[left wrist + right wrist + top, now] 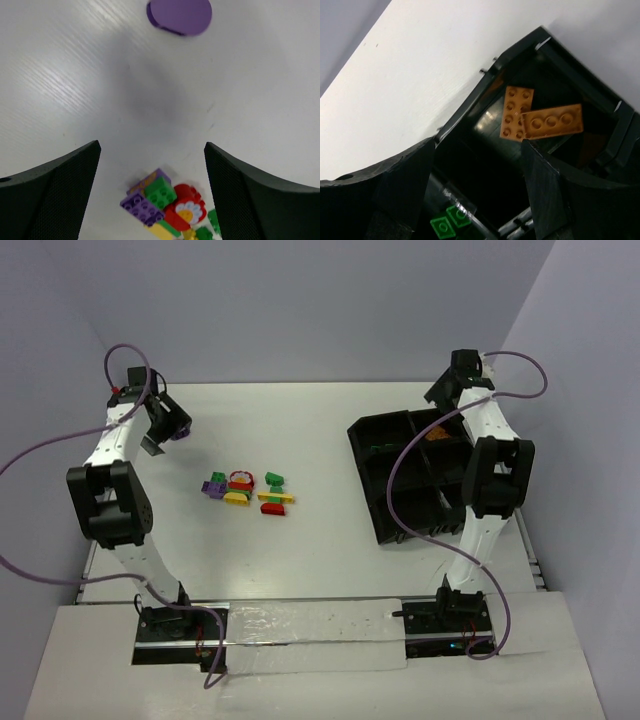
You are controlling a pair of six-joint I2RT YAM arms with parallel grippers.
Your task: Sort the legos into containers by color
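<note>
A pile of legos (pixel 248 489) in purple, green, red and yellow lies left of the table's centre. In the left wrist view I see a purple brick (pixel 142 208), a green brick (pixel 160 192) and a red flower piece (pixel 187 208) low between my fingers. My left gripper (pixel 167 426) (pixel 152 150) is open and empty, above the table up and left of the pile. The black divided tray (pixel 372 476) lies at the right. My right gripper (pixel 446 391) (pixel 477 150) is open and empty above its far end. Two orange plates (pixel 540 120) lie in one compartment, green bricks (pixel 448 223) in another.
A round purple piece (pixel 180 15) lies on the white table beyond the left gripper. The tray's rim (pixel 470 97) stands up below the right fingers. Purple cables hang from both arms. Walls close in on the left, back and right.
</note>
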